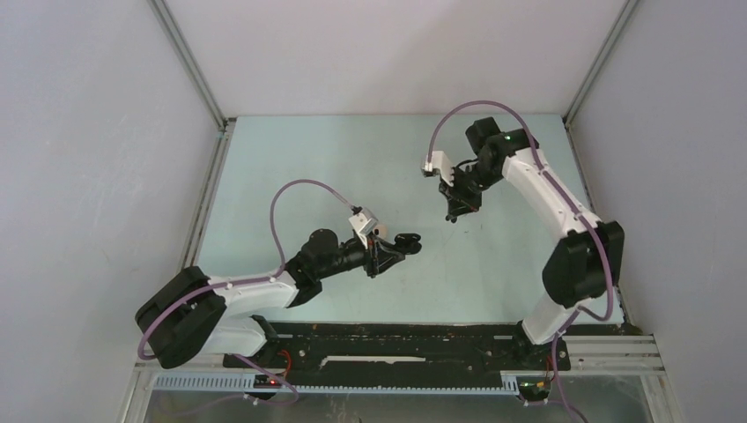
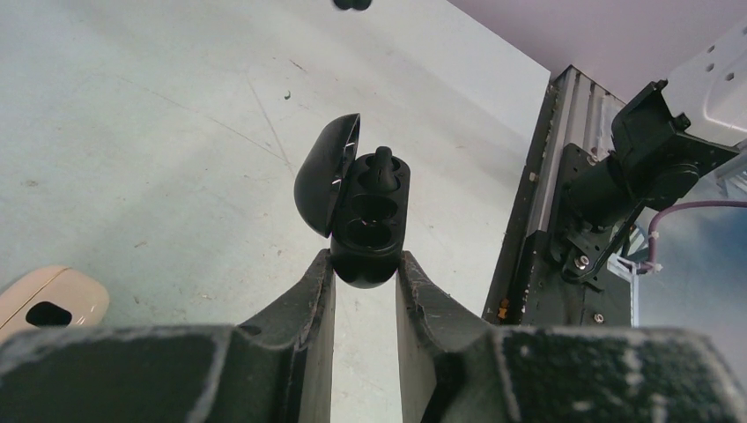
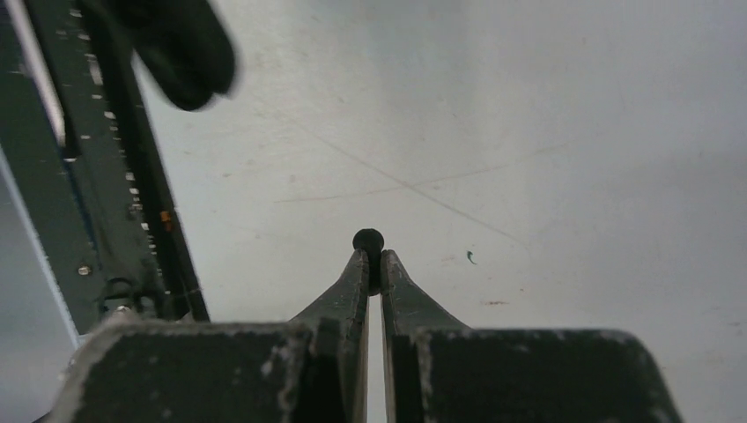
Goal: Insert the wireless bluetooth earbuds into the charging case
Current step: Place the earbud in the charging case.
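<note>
My left gripper [image 2: 366,262] is shut on the lower end of the black charging case [image 2: 370,225] and holds it above the table. The case lid [image 2: 328,176] stands open to the left. One black earbud [image 2: 381,163] sits in the far socket, and the near socket shows empty. In the top view the case [image 1: 408,240] sits at mid table in the left gripper [image 1: 396,247]. My right gripper [image 3: 370,257] is shut on a tiny black earbud [image 3: 368,240], whose round head sticks out past the fingertips. That gripper [image 1: 454,214] hangs behind and to the right of the case.
A cream-white rounded object [image 2: 48,300] with a dark hole lies at the lower left of the left wrist view. The black rail [image 1: 396,339] with the arm bases runs along the near table edge. Grey walls close in the left, right and far sides.
</note>
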`<state>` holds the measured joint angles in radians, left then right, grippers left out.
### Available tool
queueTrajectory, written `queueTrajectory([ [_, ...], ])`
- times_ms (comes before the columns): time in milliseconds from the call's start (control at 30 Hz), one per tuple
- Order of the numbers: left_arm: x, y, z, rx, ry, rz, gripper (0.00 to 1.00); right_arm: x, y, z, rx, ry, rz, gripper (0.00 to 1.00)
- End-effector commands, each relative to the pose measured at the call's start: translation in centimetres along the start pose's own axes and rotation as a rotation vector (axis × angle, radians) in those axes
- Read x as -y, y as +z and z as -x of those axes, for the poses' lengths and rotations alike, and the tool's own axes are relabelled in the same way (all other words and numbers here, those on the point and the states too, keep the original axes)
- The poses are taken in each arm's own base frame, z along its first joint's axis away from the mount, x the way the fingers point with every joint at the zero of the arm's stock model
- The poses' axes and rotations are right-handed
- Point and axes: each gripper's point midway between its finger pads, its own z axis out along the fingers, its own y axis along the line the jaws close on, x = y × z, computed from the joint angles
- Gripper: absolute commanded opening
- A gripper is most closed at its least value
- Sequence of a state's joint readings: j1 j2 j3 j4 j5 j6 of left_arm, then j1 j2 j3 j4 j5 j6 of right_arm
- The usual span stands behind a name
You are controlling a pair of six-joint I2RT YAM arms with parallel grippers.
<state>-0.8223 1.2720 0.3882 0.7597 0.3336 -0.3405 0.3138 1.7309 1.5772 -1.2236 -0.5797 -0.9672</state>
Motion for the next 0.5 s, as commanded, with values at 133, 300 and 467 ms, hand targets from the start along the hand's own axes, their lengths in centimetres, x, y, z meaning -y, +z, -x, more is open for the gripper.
queueTrajectory([
  [133, 1.3, 0.4, 0.8, 0.016, 0.090, -0.089, 0.00, -8.6, -2.5, 5.8, 0.186, -0.071, 0.174, 0.00],
  [300, 2.1, 0.4, 0.9, 0.011, 0.106, -0.135, 0.00, -11.0, -2.6, 8.4, 0.217, -0.128, 0.192, 0.00],
  [467, 3.0, 0.4, 0.8, 0.006, 0.119, -0.178, 0.00, -11.9, -1.8, 9.1, 0.214, -0.146, 0.207, 0.00],
])
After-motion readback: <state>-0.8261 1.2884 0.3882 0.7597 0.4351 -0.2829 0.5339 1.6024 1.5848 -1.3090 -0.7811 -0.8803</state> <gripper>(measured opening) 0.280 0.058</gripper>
